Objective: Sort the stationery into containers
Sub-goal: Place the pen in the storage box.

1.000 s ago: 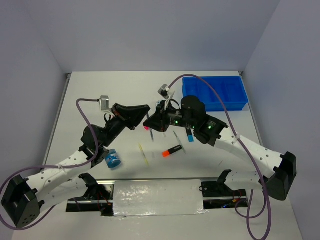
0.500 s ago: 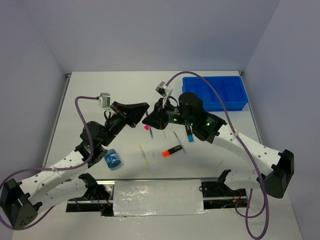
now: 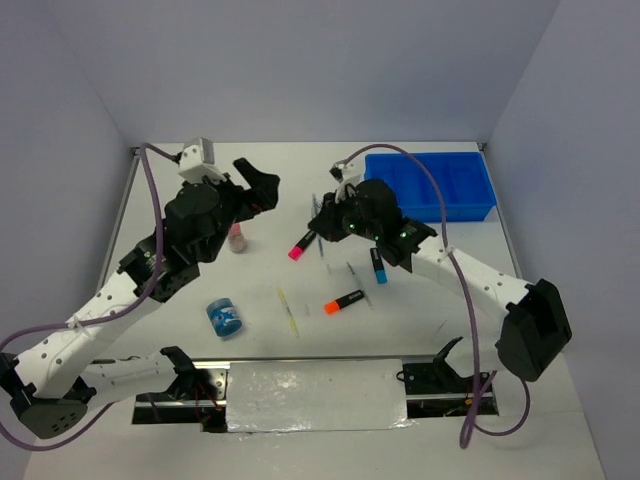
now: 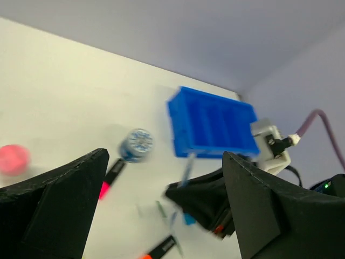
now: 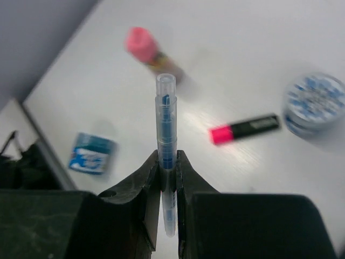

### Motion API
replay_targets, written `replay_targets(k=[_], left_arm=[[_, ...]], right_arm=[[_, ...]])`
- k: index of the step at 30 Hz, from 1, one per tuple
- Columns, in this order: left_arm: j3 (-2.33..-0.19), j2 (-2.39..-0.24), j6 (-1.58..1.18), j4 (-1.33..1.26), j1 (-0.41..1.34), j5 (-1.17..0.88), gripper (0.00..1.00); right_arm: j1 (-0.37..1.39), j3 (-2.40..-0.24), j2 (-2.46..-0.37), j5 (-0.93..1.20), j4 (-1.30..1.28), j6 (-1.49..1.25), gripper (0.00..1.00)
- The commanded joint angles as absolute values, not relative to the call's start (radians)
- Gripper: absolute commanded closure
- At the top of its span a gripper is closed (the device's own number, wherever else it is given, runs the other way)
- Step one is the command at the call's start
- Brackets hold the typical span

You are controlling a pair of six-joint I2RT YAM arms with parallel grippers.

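My right gripper point(image 5: 167, 164) pinches a thin clear blue-cored plastic pen point(image 5: 165, 116) — my left gripper point(image 4: 164, 156) hangs spread wide over the white counter point(image 4: 64, 91).

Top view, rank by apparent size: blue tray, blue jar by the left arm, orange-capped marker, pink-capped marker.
1. blue tray
2. blue jar, by area shown
3. orange-capped marker and pink-capped marker: look alike, not ranked

Clear blue-inked pen point(image 5: 166, 124) upright in right claw point(image 5: 167, 159); blue tray point(image 3: 470, 208) at far right.
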State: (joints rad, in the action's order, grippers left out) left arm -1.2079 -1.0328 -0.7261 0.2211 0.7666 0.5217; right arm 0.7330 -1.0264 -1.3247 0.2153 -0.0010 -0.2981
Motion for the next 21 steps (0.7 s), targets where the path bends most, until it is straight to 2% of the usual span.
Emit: replay_targets(k=[1,7,13,15,17,21], left_arm=[[-1.261,-1.022,-0.792,0.503,0.739,0.736,0.01],[-1.083,-0.948,-0.730,0.509,0.736,0.594,0.01],[-0.939,-0.899,-0.709,0.500,0.732,0.465,0.01],[-0.920,-0.885,-0.695,0.503,0.730,0.450,0.01],[-0.916,-0.879,-0.683,0.514,0.730,0.452,0.01],[-0.907,-0.871,-0.646,0.505,0.730,0.443,0.01]], right_arm=[[0.592,-1.094,-1.376,0.099,-0.160,-0.313,1.00],[0.368,-1.391,-1.593,-0.092,-0.385,-0.272,1.00],[0.258,-1.836,-2.002,-0.199,-0.612,-0.249,1.00],[0.232,-1.980,-2.081,-0.225,-0.679,-0.238,1.00],[0.219,-2.072,-2.163,-0.222,-0.719,-0.222,1.00],[0.210,-2.079,-2.184,-0.233,-0.686,-0.192,1.00]])
